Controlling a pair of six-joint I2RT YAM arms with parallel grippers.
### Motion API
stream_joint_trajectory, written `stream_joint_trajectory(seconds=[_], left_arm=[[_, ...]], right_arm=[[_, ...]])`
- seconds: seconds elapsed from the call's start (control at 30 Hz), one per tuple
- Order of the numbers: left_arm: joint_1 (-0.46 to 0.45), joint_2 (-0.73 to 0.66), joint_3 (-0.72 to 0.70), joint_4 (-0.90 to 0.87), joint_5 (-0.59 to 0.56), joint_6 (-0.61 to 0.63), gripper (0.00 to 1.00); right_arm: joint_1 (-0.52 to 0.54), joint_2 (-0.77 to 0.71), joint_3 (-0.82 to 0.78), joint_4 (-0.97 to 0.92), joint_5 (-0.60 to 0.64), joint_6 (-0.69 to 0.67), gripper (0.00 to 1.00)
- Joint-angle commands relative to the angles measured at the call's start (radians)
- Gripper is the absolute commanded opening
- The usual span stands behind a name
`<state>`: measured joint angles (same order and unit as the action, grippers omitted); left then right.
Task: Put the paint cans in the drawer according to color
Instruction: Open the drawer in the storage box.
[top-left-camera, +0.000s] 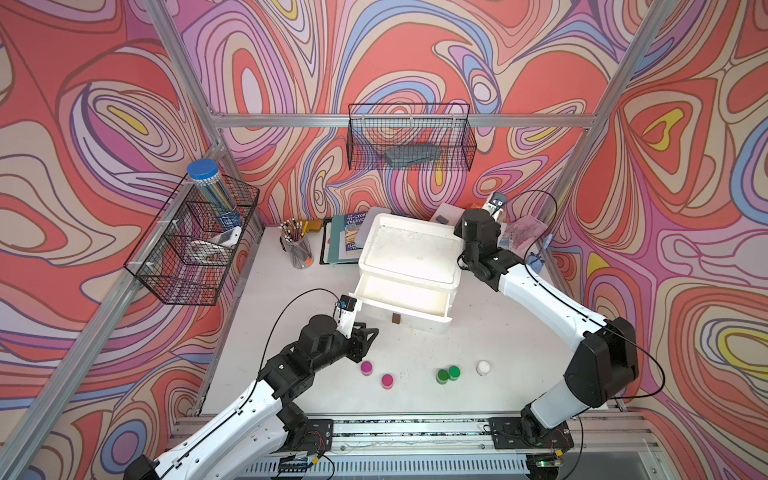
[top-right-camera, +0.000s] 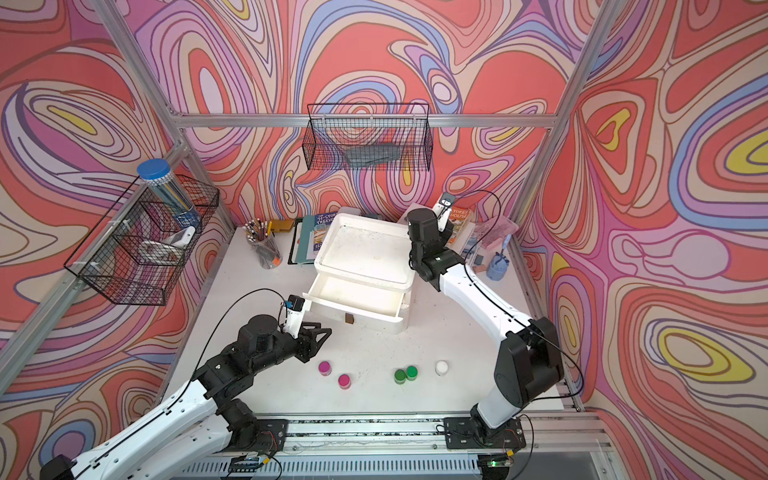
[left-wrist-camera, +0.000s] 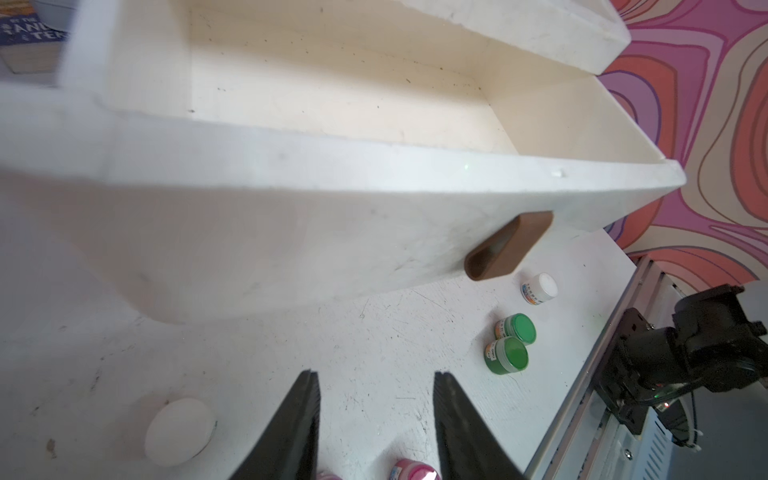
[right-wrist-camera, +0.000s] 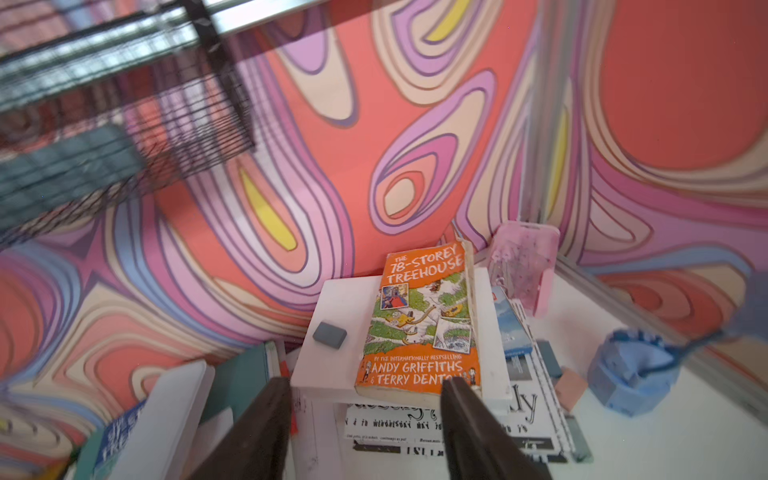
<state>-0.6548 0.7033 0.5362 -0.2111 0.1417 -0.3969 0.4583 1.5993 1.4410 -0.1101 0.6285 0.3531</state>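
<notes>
1. Fingers (left-wrist-camera: 455, 419) of left gripper (left-wrist-camera: 375, 378) stand apart with nothing between them. It hangs low over the table, aimed at the drawer front, likely lining up a pick
2. Nearest, back under the fingertips: two pink-lidded paint cans (left-wrist-camera: 411, 471), upright, only partly in the wrist view, not gripped
3. Just outside one finger, on the side away from the greens: a white-lidded can (left-wrist-camera: 178, 432), upright. It does not show in either top view; the arm probably covers it
4. Further out past the other finger: two green-lidded cans (left-wrist-camera: 507, 355) touching, then the far white-lidded can (left-wrist-camera: 540, 287). Pinks and greens sit in pairs, which suits sorting
5. Ahead of the fingertips: white drawer (left-wrist-camera: 291, 199) stands open, brown handle (left-wrist-camera: 507, 245) on its front, interior bare, so no can is filed yet
6. Right gripper (right-wrist-camera: 365, 382): fingers apart, empty, well apart from every can. It points at an orange paperback (right-wrist-camera: 419, 324) and grey eraser (right-wrist-camera: 329, 334) behind the drawer unit, still on the move
</notes>
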Motion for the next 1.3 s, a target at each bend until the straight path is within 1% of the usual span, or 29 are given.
stream_joint_trajectory(seconds=[0.0,0.1,0.2,0.27,0.3,0.4,0.5,0.63,0.7,0.8,0.9,1.0,1.13,1.27], left_arm=[[0.004,-0.039,0.126,-0.137,-0.129,0.002,0.59],[0.007,-0.05,0.226,-0.237,-0.212,0.0,0.66],[0.023,-0.024,0.312,-0.278,-0.275,0.007,0.73],[0.05,0.021,0.373,-0.287,-0.309,0.003,0.77],[0.074,0.065,0.404,-0.291,-0.301,0.004,0.78],[0.161,0.194,0.489,-0.284,-0.213,0.006,0.78],[0.21,0.304,0.549,-0.241,-0.133,0.005,0.78],[0.262,0.4,0.592,-0.202,0.025,-0.017,0.77],[0.28,0.438,0.598,-0.197,0.099,-0.015,0.77],[0.296,0.469,0.581,-0.162,0.174,-0.02,0.76],[0.302,0.506,0.578,-0.129,0.205,-0.018,0.75],[0.302,0.545,0.59,-0.109,0.211,-0.015,0.74],[0.309,0.587,0.604,-0.075,0.211,-0.034,0.72],[0.31,0.618,0.613,-0.06,0.217,-0.04,0.7]], right_arm=[[0.006,-0.065,0.118,-0.179,-0.405,-0.271,0.67],[0.025,-0.092,0.185,-0.366,-0.743,-0.384,0.66],[0.101,-0.103,0.223,-0.529,-0.937,-0.489,0.67],[0.144,-0.081,0.257,-0.631,-1.037,-0.518,0.66],[0.164,-0.061,0.28,-0.69,-1.072,-0.539,0.65],[0.207,-0.002,0.319,-0.822,-1.116,-0.586,0.63],[0.225,0.036,0.33,-0.882,-1.134,-0.608,0.63],[0.262,0.091,0.352,-0.937,-1.138,-0.612,0.62],[0.28,0.113,0.35,-0.948,-1.119,-0.608,0.62],[0.296,0.132,0.347,-0.953,-1.1,-0.596,0.62],[0.314,0.151,0.357,-0.985,-1.11,-0.593,0.62],[0.337,0.161,0.359,-1.022,-1.153,-0.588,0.59],[0.381,0.149,0.317,-1.037,-1.212,-0.57,0.56],[0.417,0.12,0.266,-1.004,-1.247,-0.531,0.54]])
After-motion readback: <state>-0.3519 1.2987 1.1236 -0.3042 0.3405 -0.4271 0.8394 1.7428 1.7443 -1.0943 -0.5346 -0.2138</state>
